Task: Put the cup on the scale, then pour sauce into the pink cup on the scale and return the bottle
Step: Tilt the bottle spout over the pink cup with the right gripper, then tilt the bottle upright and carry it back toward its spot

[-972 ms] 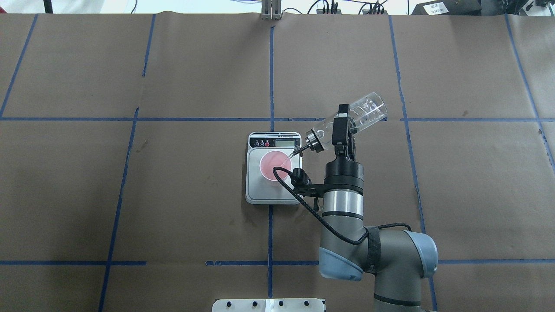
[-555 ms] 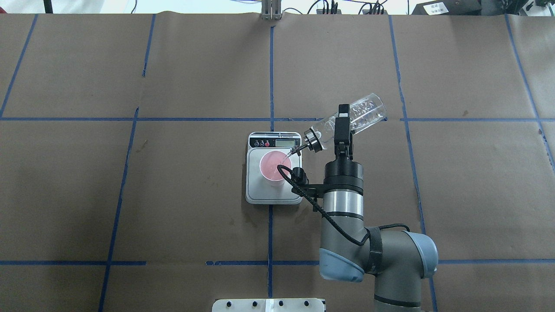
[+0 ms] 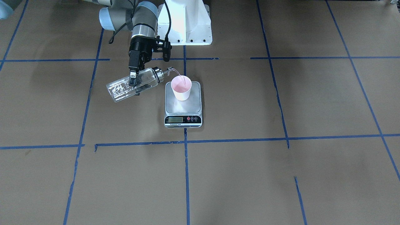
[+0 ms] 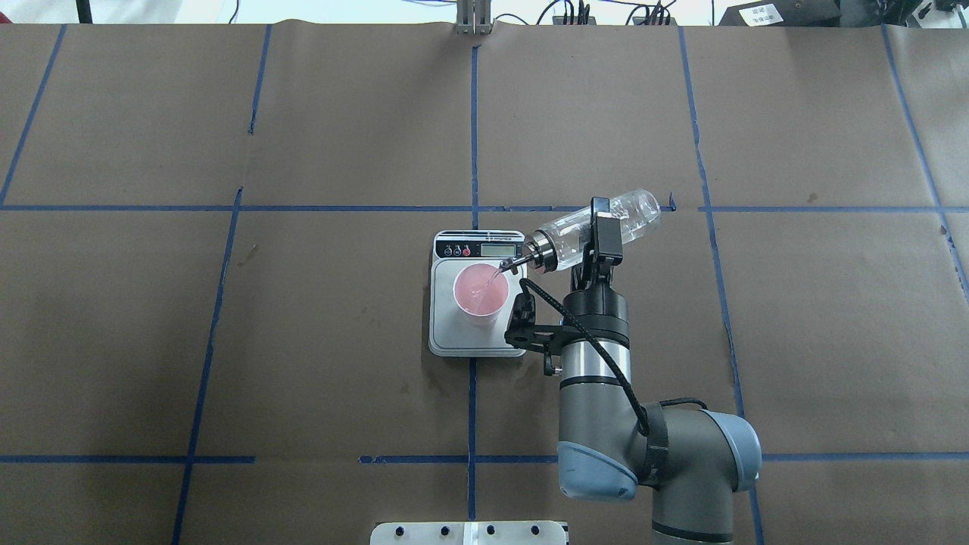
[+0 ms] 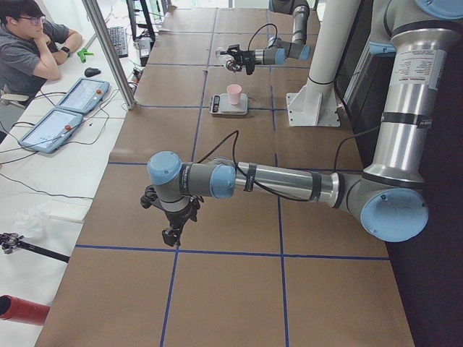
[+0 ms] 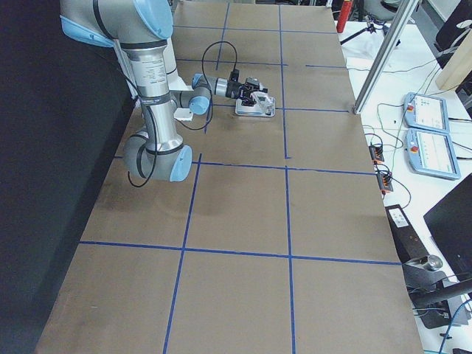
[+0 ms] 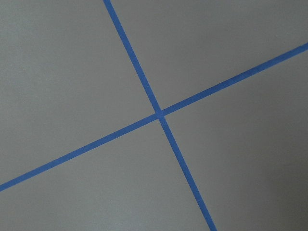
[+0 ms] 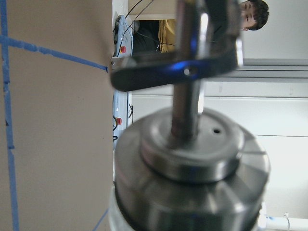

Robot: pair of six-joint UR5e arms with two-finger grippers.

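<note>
While the right gripper clamps the bottle at mid-body, tilted spout-down over the cup, only one finger shows; the other lies behind the glass. The cup stands on the scale, whose reading is illegible. A thin stream of sauce is barely discernible at the spout. The left gripper hangs above the table, well apart; it is empty, but whether it is open or closed cannot be determined.

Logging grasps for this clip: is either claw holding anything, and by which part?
The right claw grips the bottle mid-body, on the glass, tipped over the cup. The left claw appears empty.
</note>
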